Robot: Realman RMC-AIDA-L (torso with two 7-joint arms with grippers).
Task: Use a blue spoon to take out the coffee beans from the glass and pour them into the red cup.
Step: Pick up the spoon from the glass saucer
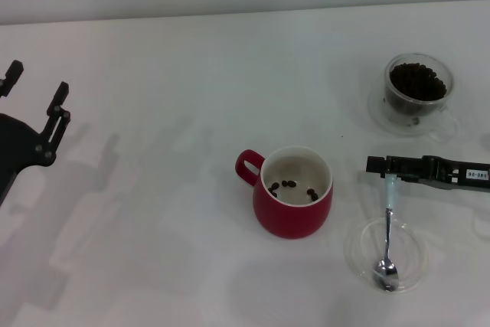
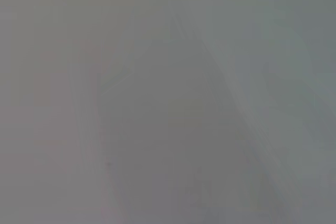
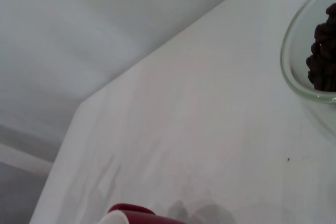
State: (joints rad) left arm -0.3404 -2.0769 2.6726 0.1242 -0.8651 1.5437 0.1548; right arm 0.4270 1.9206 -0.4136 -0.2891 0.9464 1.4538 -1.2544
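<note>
White table [image 1: 153,112]. Left gripper [image 1: 34,89] parked far left, jaws apart, empty. Right gripper [image 1: 390,166] at blue spoon [image 1: 388,223] handle, closure unclear. Red cup [image 1: 295,193], few coffee beans [image 1: 291,185] inside. Glass [image 1: 418,89] nearly full behind. Advice: lift spoon level from clear dish [image 1: 360,254].

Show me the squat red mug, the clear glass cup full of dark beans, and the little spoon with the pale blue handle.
Squat red mug [image 1: 293,216]: head view, on its outer red wall.
Clear glass cup of dark beans [image 1: 418,96]: head view, on its glass body.
Spoon with pale blue handle [image 1: 386,269]: head view, on its metal bowl.
</note>
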